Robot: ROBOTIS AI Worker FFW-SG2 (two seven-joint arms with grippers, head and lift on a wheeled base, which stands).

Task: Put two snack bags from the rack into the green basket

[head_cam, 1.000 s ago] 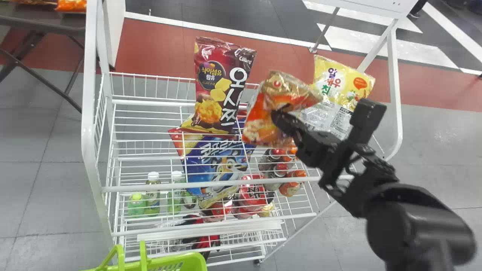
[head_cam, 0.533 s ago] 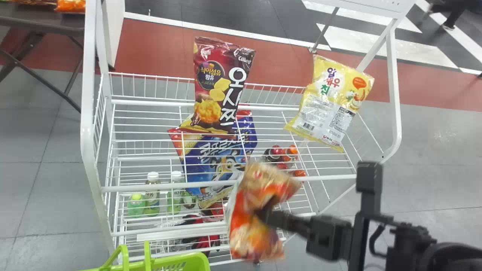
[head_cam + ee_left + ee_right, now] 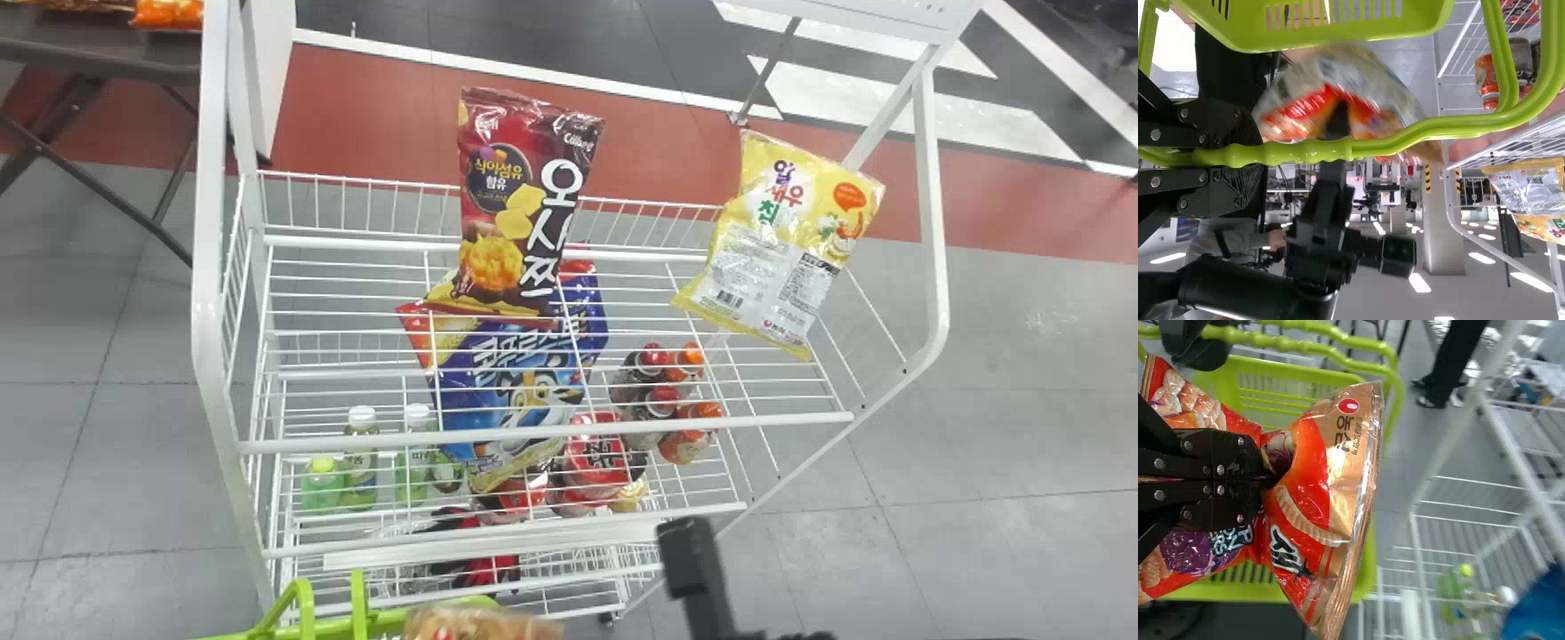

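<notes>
My right gripper [image 3: 698, 569] is low in the head view, beside the orange snack bag [image 3: 480, 624] at the bottom edge. In the right wrist view the right gripper [image 3: 1268, 480] is shut on the pinched middle of that orange bag [image 3: 1331, 473], held over the green basket [image 3: 1368, 573]. The left wrist view has the left gripper [image 3: 1258, 157] shut on a handle of the green basket [image 3: 1338, 37], with the orange bag [image 3: 1305, 113] close by. On the rack are a brown snack bag [image 3: 520, 204], a yellow one [image 3: 782, 240] and a blue one [image 3: 511, 391].
The white wire rack [image 3: 551, 431] stands ahead with several tiers. Bottles [image 3: 360, 462] and red packs [image 3: 596, 453] are on a lower tier. A dark folding table [image 3: 98, 58] is at the far left.
The right arm has carried the orange bag from above the rack down and to the left, to the basket. The green basket has shifted slightly; the other bags stay where they were.
</notes>
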